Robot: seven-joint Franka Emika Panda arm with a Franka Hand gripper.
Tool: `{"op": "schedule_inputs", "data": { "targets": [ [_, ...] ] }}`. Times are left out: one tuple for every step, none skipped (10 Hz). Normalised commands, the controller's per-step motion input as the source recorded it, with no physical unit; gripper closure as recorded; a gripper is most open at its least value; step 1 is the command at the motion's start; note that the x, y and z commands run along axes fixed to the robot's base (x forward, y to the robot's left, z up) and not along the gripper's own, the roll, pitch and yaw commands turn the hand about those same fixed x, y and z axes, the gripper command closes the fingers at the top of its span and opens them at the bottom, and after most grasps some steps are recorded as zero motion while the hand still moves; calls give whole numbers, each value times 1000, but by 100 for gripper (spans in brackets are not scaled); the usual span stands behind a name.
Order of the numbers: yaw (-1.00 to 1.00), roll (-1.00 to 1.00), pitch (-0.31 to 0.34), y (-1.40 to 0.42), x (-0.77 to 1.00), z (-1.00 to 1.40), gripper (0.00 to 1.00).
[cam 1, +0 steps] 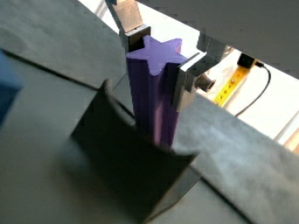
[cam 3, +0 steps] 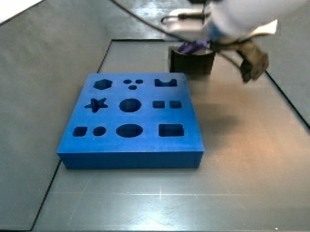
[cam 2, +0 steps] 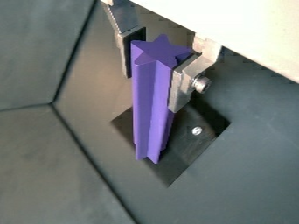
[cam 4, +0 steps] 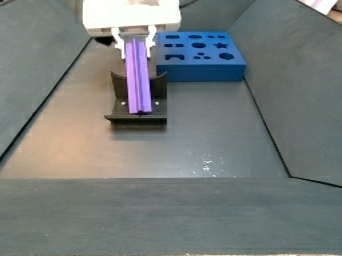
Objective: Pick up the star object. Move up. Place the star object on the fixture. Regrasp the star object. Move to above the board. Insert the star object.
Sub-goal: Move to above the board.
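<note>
One purple star rod (cam 4: 139, 80) leans at a slant in the dark fixture (cam 4: 135, 108), its top clamped in the pincer (cam 2: 159, 54). The blue board (cam 3: 130, 121) lies on the counter (cam 4: 201, 150) just beside the fixture. In a side view the arm (cam 3: 233, 20) hides nearly all the rod; both wrist views show its star-shaped end between the silver fingers (cam 1: 126, 19).

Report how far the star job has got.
Done, by the look of it: the star object leans at a slant in the fixture, its lower end on the base plate. In hand: the gripper has its fingers at the star's top end, placing or regrasping. Left: carrying it above the board and inserting it; the star hole is empty.
</note>
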Motion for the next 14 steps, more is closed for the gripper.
{"op": "schedule_inputs", "data": {
  "targets": [
    [201, 3, -247, 175, -5, 1000, 100],
    [125, 9, -266, 168, -11, 1000, 100],
    [57, 2, -274, 162, -17, 1000, 100],
    [-18, -1, -254, 156, -27, 1000, 100],
    [-71, 1, -229, 151, -30, 1000, 100],
    [-122, 3, -199, 147, -33, 1000, 100],
    [-177, 1, -155, 143, -37, 1000, 100],
    [-202, -2, -119, 140, -42, 1000, 100],
    [-210, -7, -70, 135, -51, 1000, 100],
    [-200, -7, -33, 132, -56, 1000, 100],
    [-189, -8, -8, 129, -63, 1000, 100],
    [-153, -11, 51, 80, -54, 726, 100],
    [-127, -11, 88, 46, -44, 516, 100],
    [-95, -10, 127, 25, -36, 311, 100]
  ]
}}
